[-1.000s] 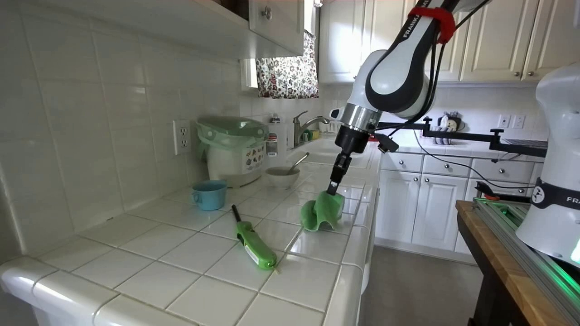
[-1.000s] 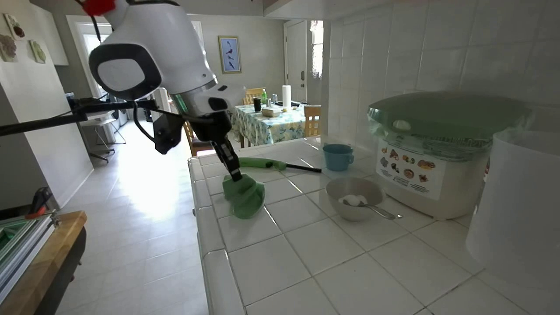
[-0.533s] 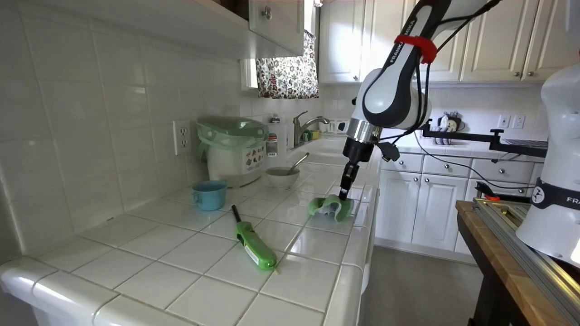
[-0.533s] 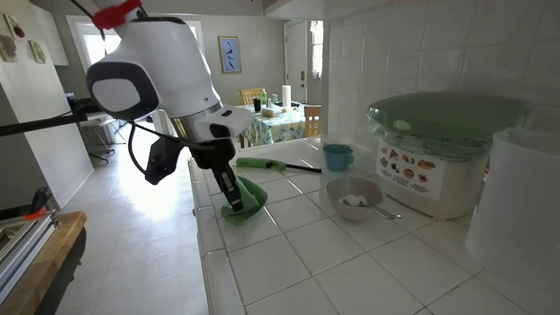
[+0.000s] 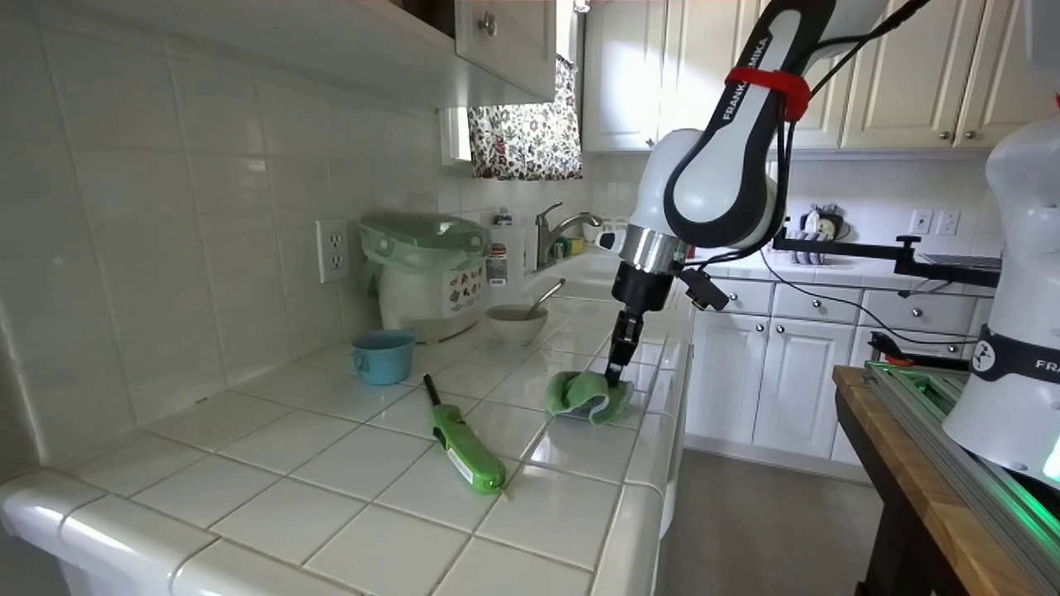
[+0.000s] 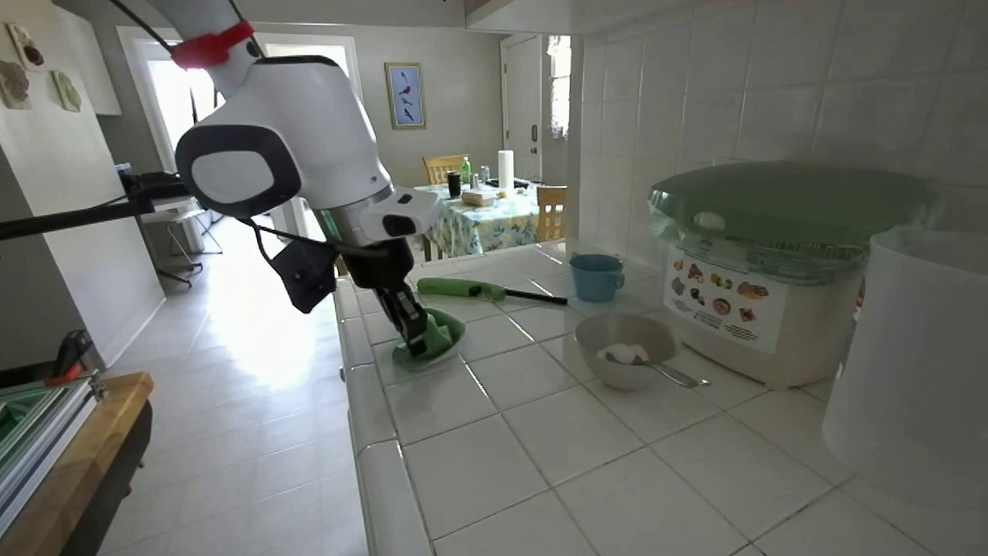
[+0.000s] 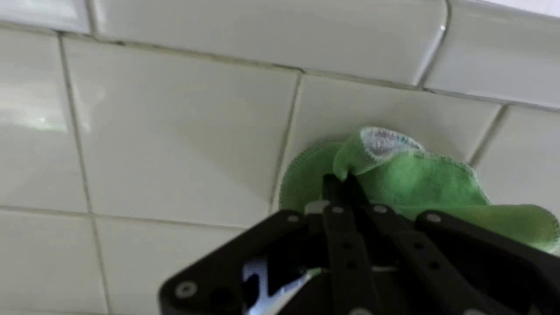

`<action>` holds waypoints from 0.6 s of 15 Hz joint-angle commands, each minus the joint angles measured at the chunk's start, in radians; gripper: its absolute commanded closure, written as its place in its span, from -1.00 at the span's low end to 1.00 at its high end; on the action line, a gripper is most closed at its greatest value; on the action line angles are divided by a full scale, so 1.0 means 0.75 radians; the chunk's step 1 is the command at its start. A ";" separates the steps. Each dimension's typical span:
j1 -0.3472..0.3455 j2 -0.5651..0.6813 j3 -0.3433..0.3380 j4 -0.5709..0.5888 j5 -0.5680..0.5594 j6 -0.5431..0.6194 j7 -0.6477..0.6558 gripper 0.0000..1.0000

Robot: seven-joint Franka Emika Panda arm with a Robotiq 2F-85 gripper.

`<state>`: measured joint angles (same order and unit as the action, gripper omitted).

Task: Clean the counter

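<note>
Hand (image 7: 342,181) pressed together, pinching a fold of the green cloth (image 7: 420,181); the bunched fabric lies on tile close to the rounded front edge. From where I stand, the step looks like wiping.

Worktop (image 5: 348,463): runs along the wall (image 5: 224,248), glossy white tile with grey grout lines, beneath the cloth. Treat as fixed, hard and probably slippery; the grout may drag slightly. It offers nothing to grip, so act on it through the cloth, which should prove light, soft and limp. Take the cloth at its bunched middle, leaving fabric around the fingers as a pad. Caution: with too thin a fold, bare fingertips could scrape the glaze.

Tub (image 5: 425,277): green-lidded, by the wall, well apart from the cloth. Likely heavy if filled; wipe around it.

White cylinder (image 6: 911,371): upright just beside the tub; contents not visible.

Bowl (image 5: 515,329): near the tub, probably breakable. Keep strokes short of it.

Cup (image 5: 385,358): blue, upright near the wall, likely light and easily knocked.

Lighter (image 5: 468,451): lies flat, near the cloth but apart from it, toward the worktop's end. Nearest obstruction; shift it before wiping that way.

Spoon (image 6: 675,376): leans in the bowl, handle over the rim, where a stroke could snag it.
</note>
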<state>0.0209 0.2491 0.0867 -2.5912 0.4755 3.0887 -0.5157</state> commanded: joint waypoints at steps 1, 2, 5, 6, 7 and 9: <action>0.063 0.051 0.003 0.050 -0.056 0.059 -0.010 0.98; 0.078 0.057 -0.005 0.058 -0.070 0.060 -0.007 0.98; 0.048 0.069 -0.050 0.057 -0.103 0.036 -0.038 0.98; 0.015 0.069 -0.067 0.054 -0.108 0.035 -0.058 0.98; -0.030 0.067 -0.090 0.052 -0.105 0.017 -0.073 0.98; -0.106 0.064 -0.158 0.057 -0.112 0.004 -0.084 0.98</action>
<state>0.0080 0.2946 0.0035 -2.5564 0.4125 3.0999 -0.5200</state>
